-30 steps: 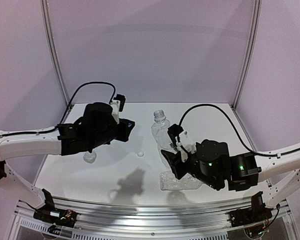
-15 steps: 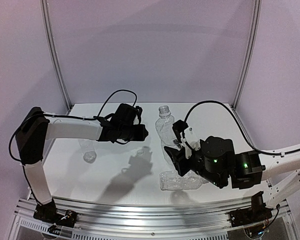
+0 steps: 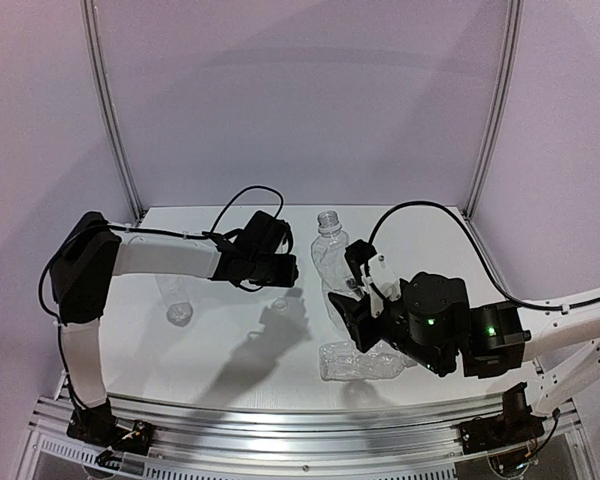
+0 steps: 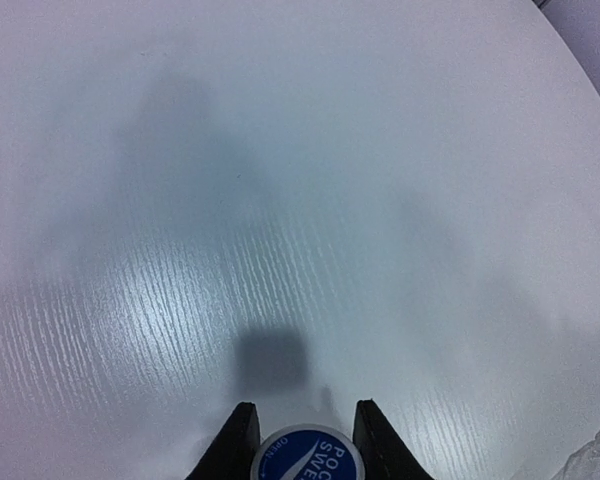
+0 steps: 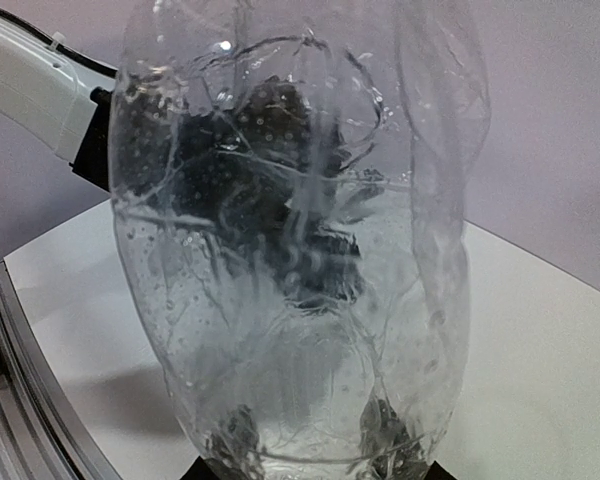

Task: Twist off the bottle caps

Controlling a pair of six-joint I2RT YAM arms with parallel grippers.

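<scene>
My left gripper [image 3: 288, 268] hangs over the table's middle, left of the upright bottle. In the left wrist view it [image 4: 305, 450] is shut on a small round bottle cap [image 4: 307, 458] with a blue printed top, held above the table. My right gripper [image 3: 346, 302] is shut on the lower body of a clear crinkled bottle [image 3: 326, 262] that stands upright with an open, capless neck. This bottle [image 5: 300, 250] fills the right wrist view, and my fingers [image 5: 385, 440] show through it. A second bottle [image 3: 365, 362] lies on its side near the front. A third bottle [image 3: 177, 298] is at the left. A whitish cap [image 3: 279, 304] lies on the table under my left gripper.
The white table [image 3: 430, 235] is enclosed by a pale back wall and two metal frame posts [image 3: 490, 110]. A black cable [image 3: 430, 215] loops over the right arm. A metal rail [image 3: 300, 425] runs along the near edge.
My left arm has swung from the left side to the table's middle, ending close beside the upright bottle. My right gripper and its bottle shifted slightly right, then stayed still.
</scene>
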